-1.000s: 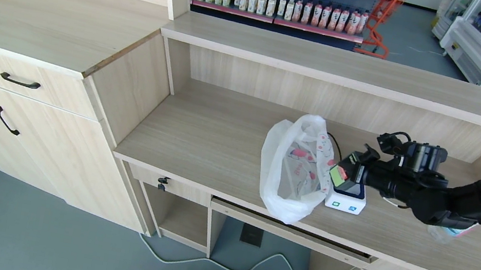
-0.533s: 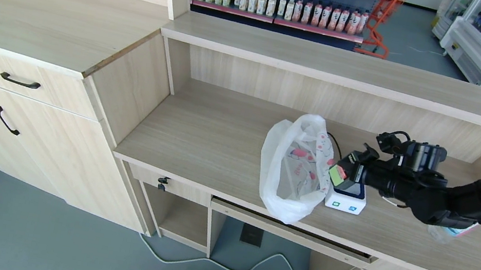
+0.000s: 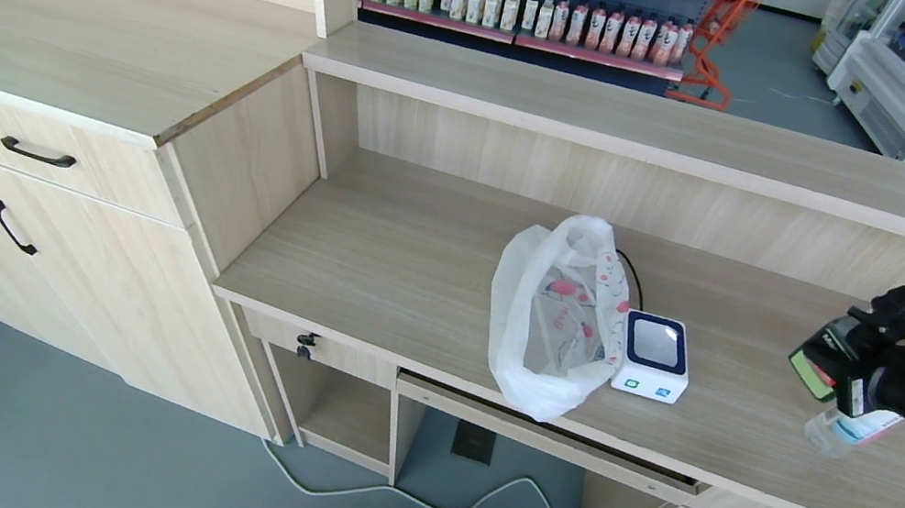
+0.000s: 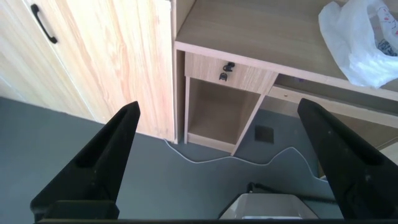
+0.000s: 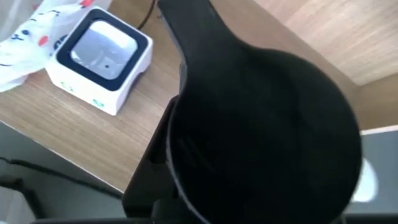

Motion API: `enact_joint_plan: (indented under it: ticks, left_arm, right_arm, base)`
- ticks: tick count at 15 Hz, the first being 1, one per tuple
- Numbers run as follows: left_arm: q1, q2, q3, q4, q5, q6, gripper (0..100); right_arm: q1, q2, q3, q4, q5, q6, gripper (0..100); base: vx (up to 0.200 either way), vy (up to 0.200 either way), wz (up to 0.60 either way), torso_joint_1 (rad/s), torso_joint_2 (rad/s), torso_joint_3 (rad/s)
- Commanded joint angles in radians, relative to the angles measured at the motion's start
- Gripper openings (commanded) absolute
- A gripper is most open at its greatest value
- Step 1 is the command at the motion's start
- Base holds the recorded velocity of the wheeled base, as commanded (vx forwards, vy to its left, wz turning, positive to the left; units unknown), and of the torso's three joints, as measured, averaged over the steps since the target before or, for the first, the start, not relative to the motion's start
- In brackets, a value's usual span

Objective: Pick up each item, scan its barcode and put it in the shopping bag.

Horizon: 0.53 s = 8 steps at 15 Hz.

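Note:
My right gripper (image 3: 839, 376) hangs above the right end of the counter, shut on a dark can with a red and green end (image 3: 814, 366). The can (image 5: 261, 124) looms dark and round in the right wrist view, hiding the fingers. The white barcode scanner (image 3: 655, 357) (image 5: 102, 59) sits on the counter, well to the left of the can. A white plastic shopping bag (image 3: 558, 315) (image 4: 364, 37) with printed packets inside stands against the scanner's left side. My left gripper (image 4: 217, 162) is open, high over the grey floor in front of the counter.
A clear bottle (image 3: 845, 428) lies on the counter (image 3: 413, 266) just under my right gripper. A raised back ledge (image 3: 669, 134) runs behind the worktop. A taller cabinet (image 3: 77, 58) stands to the left. Drawers and a cable (image 4: 205, 155) are below the counter.
My right arm has pulled back to the right from over the scanner, taking the can with it. The scanner's glass top is now uncovered. Bag and scanner have not moved.

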Motion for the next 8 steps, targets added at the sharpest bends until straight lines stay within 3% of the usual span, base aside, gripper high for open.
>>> enact_joint_plan:
  ticks: [1, 6, 8]
  left_arm:
    - [0.0, 0.0, 0.0, 0.0, 0.0, -0.001, 100]
    - [0.0, 0.0, 0.0, 0.0, 0.0, -0.001, 100]
    - [0.0, 0.0, 0.0, 0.0, 0.0, -0.001, 100]
  right_arm:
    - [-0.081, -0.13, 0.076, -0.057, 0.01, -0.03, 0]
    - [-0.061, -0.121, 0.061, -0.16, 0.058, 0.015, 0]
    - [-0.037, -0.089, 0.03, -0.244, 0.251, 0.185, 0]
  base:
    - [0.0, 0.0, 0.0, 0.0, 0.0, 0.0]
    - [0.0, 0.0, 0.0, 0.0, 0.0, 0.0]
    - [0.0, 0.0, 0.0, 0.0, 0.0, 0.0]
